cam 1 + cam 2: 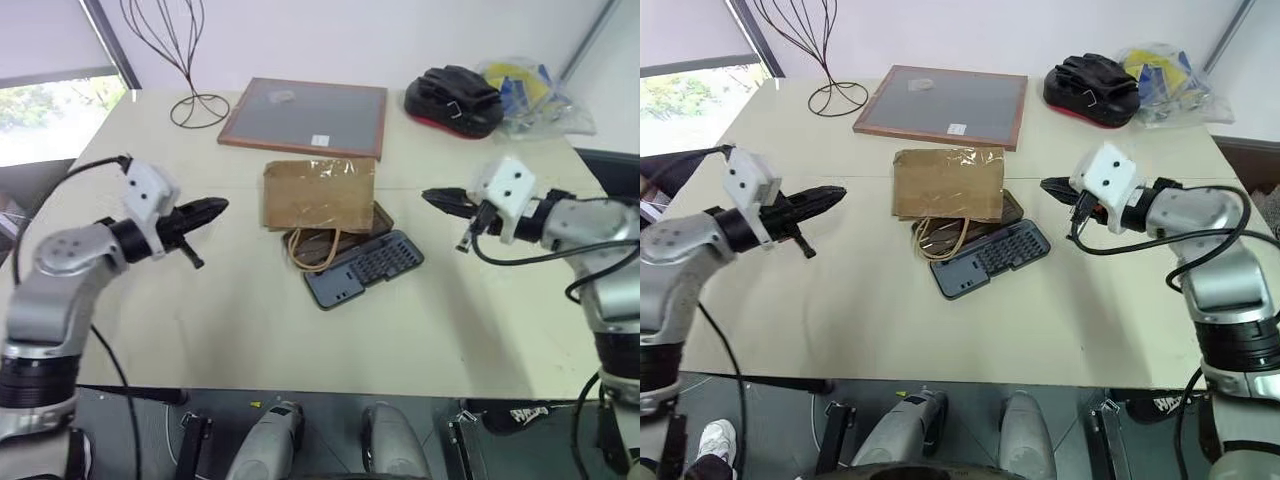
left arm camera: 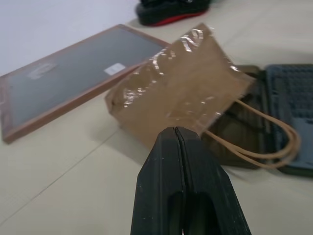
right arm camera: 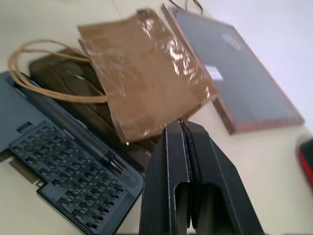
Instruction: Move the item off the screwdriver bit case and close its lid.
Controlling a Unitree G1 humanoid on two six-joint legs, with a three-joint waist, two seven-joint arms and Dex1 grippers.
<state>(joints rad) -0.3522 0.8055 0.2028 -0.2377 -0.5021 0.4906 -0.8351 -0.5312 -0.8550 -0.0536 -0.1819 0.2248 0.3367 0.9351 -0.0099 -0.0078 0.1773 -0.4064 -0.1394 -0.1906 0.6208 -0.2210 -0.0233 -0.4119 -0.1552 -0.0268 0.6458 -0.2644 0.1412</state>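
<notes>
A crinkled brown paper bag [image 1: 318,195] lies flat at the table's middle, its cord handles [image 1: 312,250] looping toward me. It covers part of the open smoky lid [image 1: 378,222] of the screwdriver bit case. The case's grey tray [image 1: 365,268] with rows of bits lies bare in front of the bag. My left gripper [image 1: 218,209] hovers left of the bag, shut and empty, pointing at it. Right of the bag, my right gripper [image 1: 432,198] is shut and empty, pointing left. The wrist views show the bag [image 2: 181,90] [image 3: 146,73] ahead of closed fingers.
A wood-framed grey board [image 1: 306,116] lies behind the bag. At the back right sit a black pouch [image 1: 455,100] and a plastic bag [image 1: 535,95]. A wire stand [image 1: 185,60] rises at the back left. Bare table spreads left and right of the case.
</notes>
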